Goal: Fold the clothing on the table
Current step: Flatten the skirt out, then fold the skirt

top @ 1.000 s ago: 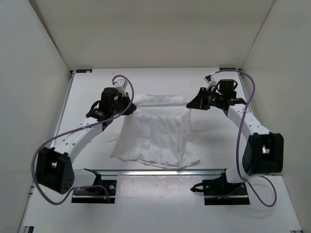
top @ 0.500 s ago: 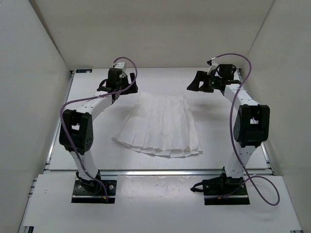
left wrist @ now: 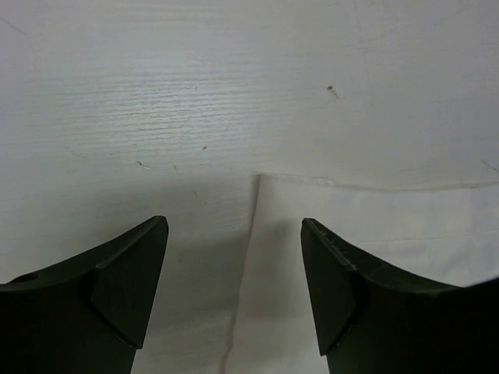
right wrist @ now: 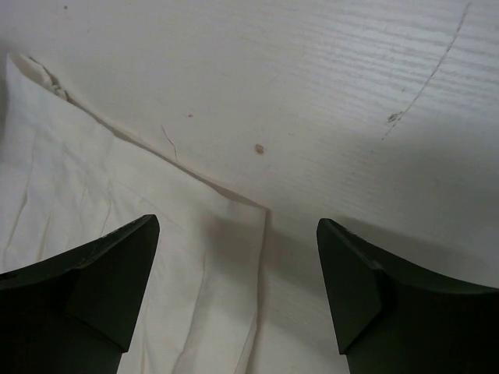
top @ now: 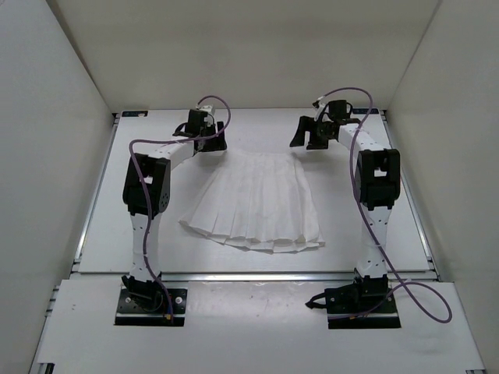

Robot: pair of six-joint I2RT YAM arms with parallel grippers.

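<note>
- The clothing (top: 253,206) lies spread flat in the middle of the bench (top: 351,218). It is in two layers, front and back, narrower at the far edge and fanning out to a wavy near hem, with long creases running front to back.
- We see no fold in it yet, so we judge that the laying-out is done and the first fold is the step now in hand.
- The left end effector (left wrist: 234,222) hovers over the garment's far left corner (left wrist: 259,178). Its jaws are wide apart and hold nothing.
- The right end effector (right wrist: 238,221) hangs likewise above the far right corner (right wrist: 263,210), also wide and empty.
- In our judgement the next move calls for both to descend and pinch those two corners against the bench. They would then carry the far edge toward the near hem together, level and at the same pace.
- The fabric looks thin and limp, so a shallow pinch may miss it, and uneven travel could skew the fold.
- We see no containers in any view; only the garment lies on the bench.
</note>
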